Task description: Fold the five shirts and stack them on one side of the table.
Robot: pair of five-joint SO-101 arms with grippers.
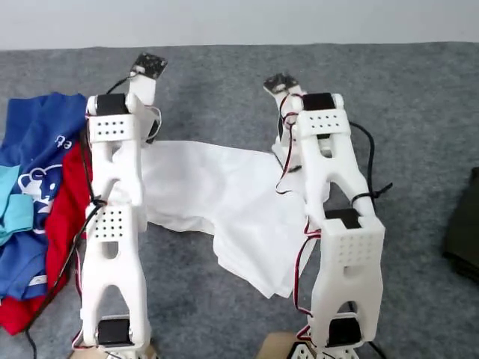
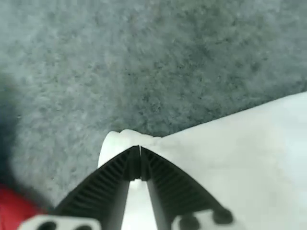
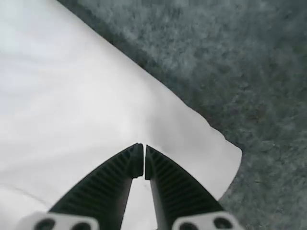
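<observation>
A white shirt point(image 1: 217, 194) lies crumpled and partly folded on the grey table between my two arms. In the left wrist view my left gripper point(image 2: 140, 149) is shut, its tips pinching a far corner of the white shirt point(image 2: 230, 158), which bulges around them. My right gripper point(image 3: 144, 146) is shut too. Its tips press into the white shirt point(image 3: 72, 96) a little in from the opposite far corner. A blue shirt point(image 1: 37, 134), a red shirt point(image 1: 63, 209) and a teal shirt point(image 1: 15, 202) lie in a loose pile at the table's left side.
A dark object point(image 1: 464, 232) sits at the right edge. Bare grey felt point(image 1: 412, 112) stretches across the far and right parts of the table. Cables run along both arms.
</observation>
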